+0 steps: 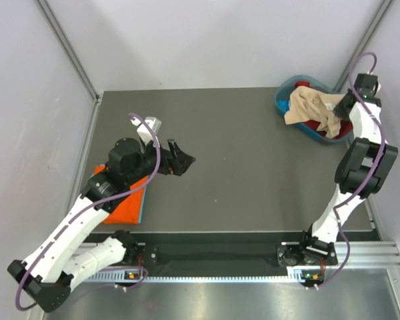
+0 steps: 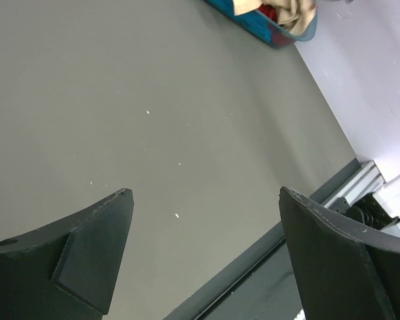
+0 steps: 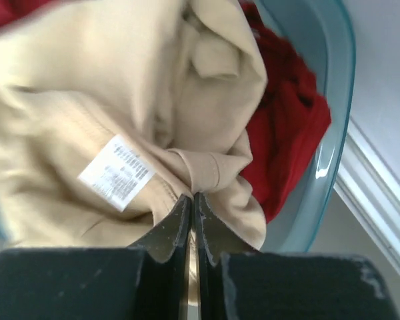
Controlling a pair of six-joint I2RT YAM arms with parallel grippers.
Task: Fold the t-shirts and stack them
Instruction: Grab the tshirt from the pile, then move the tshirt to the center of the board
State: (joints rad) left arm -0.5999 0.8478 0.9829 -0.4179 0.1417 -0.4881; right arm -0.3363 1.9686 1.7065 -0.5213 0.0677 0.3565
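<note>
A dark grey matte worktop (image 1: 253, 167) fills the space between pale walls, with a metal rail along its near edge. The two white-and-black arms rise from that rail. The left arm bends over the left side of the worktop, and the right arm reaches up the right side to the far right corner.

In that far right corner sits a teal-blue oval plastic tub (image 1: 279, 103). A crumpled beige-tan cotton t-shirt (image 1: 310, 107) lies heaped in it, spilling over its left rim. A red cotton t-shirt (image 1: 315, 127) lies bunched beneath it on the tub's near side. On the left side of the worktop, partly hidden under the left arm, lies a folded orange t-shirt (image 1: 130, 203). It lies flat on a blue t-shirt (image 1: 143, 208), of which only a thin strip shows along the orange one's right edge.

The left claw (image 1: 180, 159) hangs above bare worktop just right of the orange t-shirt. Its jaws are spread wide and hold nothing, and grey surface shows between the two black fingers (image 2: 100, 253) in the left wrist view.

The right claw (image 1: 340, 110) is down in the tub at its right end. In the right wrist view its fingers (image 3: 167, 230) are pressed together on a fold of the beige-tan cotton t-shirt (image 3: 87, 100), and a sliver of beige shows between them. The red cotton t-shirt (image 3: 287, 120) lies just beside that fold, against the tub's translucent wall (image 3: 333, 80).

A small white printed label (image 3: 117, 172) sits on the beige fabric, near the fingertips.
</note>
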